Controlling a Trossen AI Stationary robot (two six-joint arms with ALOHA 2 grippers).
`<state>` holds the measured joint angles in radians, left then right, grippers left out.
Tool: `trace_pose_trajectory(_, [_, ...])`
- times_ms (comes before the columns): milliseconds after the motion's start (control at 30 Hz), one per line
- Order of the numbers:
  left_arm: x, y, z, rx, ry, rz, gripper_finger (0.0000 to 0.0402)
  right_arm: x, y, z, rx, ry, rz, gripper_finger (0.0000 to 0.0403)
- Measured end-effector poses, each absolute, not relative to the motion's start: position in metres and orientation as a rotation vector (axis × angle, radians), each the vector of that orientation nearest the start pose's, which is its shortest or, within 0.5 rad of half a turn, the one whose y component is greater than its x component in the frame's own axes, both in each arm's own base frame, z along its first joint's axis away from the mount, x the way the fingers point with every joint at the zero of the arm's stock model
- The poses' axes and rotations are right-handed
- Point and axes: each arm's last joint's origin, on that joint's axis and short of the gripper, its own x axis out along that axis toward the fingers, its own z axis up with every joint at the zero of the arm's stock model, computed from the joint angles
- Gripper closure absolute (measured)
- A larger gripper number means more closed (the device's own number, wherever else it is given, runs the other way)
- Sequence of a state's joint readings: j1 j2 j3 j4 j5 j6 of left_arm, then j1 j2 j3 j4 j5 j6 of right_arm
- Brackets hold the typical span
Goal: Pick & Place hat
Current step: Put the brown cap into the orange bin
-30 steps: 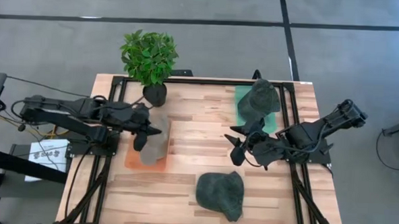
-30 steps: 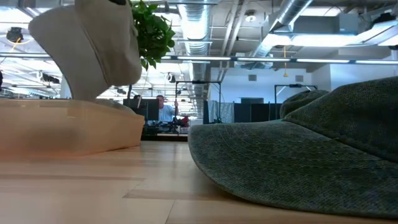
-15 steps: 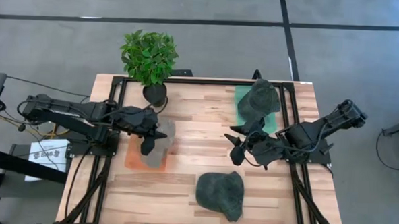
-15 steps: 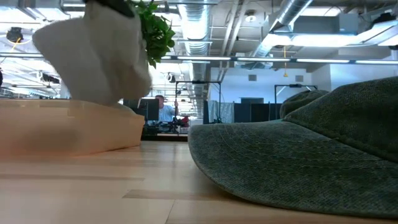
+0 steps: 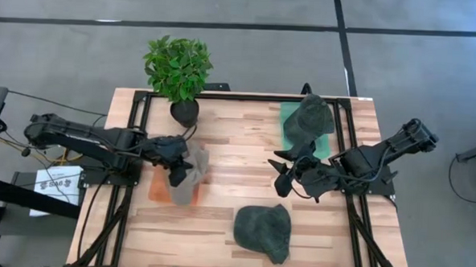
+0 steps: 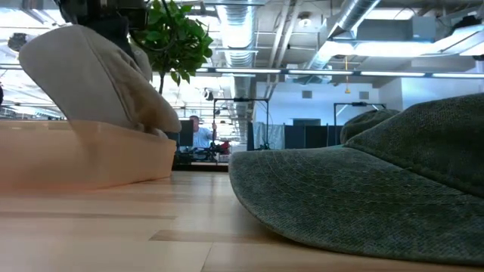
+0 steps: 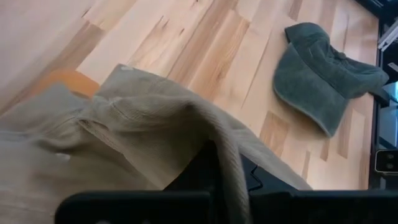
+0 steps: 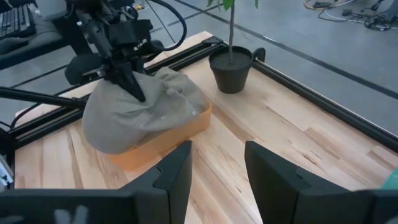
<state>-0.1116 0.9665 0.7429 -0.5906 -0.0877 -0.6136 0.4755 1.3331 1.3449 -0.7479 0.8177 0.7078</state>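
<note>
Your tan hat (image 5: pixel 189 174) sits bunched in the orange tray (image 5: pixel 158 189) on the left side of the tabletop (image 5: pixel 237 162), its crown slumped against the tray wall and part of the fabric spilling over the rim toward the middle. The left gripper (image 5: pixel 177 165) is down on it with its jaws clamped on a fold of the cloth; in the right wrist view you see a dark fingertip pressed into the top of the heap, and the left wrist view shows the fabric draped over that arm's own fingers.

You are at the placing step, by the look of it: the hat is in the tray but not let go. The next move calls for you to part the jaws and lift straight up, slowly, because the cloth hangs over the fingers and may snag and come out with them.

Farther out, a dark green hat (image 5: pixel 264 231) lies on the near part of the tabletop, not yet handled, and another dark green hat (image 5: pixel 309 117) rests on the green mat (image 5: pixel 288 121) at the far right. The potted plant (image 5: pixel 177 73) stands just behind the tray. The right gripper (image 5: pixel 284 169) waits near the middle right, above the wood, jaws apart and empty.
</note>
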Motion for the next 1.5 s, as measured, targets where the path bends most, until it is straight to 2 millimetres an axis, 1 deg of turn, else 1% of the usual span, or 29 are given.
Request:
trace_pose_trajectory(167, [0.179,-0.018,0.257,-0.5,0.799,0.228,0.0401,0.247,0.103,0.364,0.236,0.438,-0.507,0.0264])
trace_pose_trajectory(333, [0.162,-0.016,0.259,-0.513,0.845,0.255,0.0401,0.247,0.103,0.364,0.236,0.438,-0.507,0.0267])
trace_pose_trajectory(433, [0.155,-0.014,0.259,-0.507,0.859,0.285,0.0401,0.247,0.103,0.364,0.236,0.438,-0.507,0.0269])
trace_pose_trajectory(667, [0.148,-0.01,0.256,-0.432,0.882,0.413,0.0401,0.247,0.103,0.364,0.236,0.438,-0.507,0.027])
trace_pose_trajectory(800, [0.147,-0.008,0.253,-0.343,0.905,0.473,0.0401,0.247,0.103,0.364,0.237,0.438,-0.507,0.027])
trace_pose_trajectory(900, [0.149,-0.008,0.249,-0.292,0.955,0.477,0.0401,0.247,0.104,0.364,0.239,0.436,-0.506,0.027])
trace_pose_trajectory(1033, [0.154,-0.009,0.241,-0.276,1.032,0.465,0.0401,0.248,0.104,0.365,0.246,0.427,-0.503,0.0273])
trace_pose_trajectory(1200, [0.16,-0.01,0.236,-0.265,1.075,0.459,0.0399,0.248,0.104,0.366,0.251,0.422,-0.502,0.0275])
trace_pose_trajectory(1333, [0.16,-0.01,0.235,-0.24,1.082,0.443,0.0377,0.248,0.104,0.366,0.252,0.421,-0.501,0.0275])
trace_pose_trajectory(1500, [0.159,-0.01,0.237,-0.214,1.078,0.422,0.0334,0.249,0.104,0.366,0.259,0.413,-0.499,0.0276])
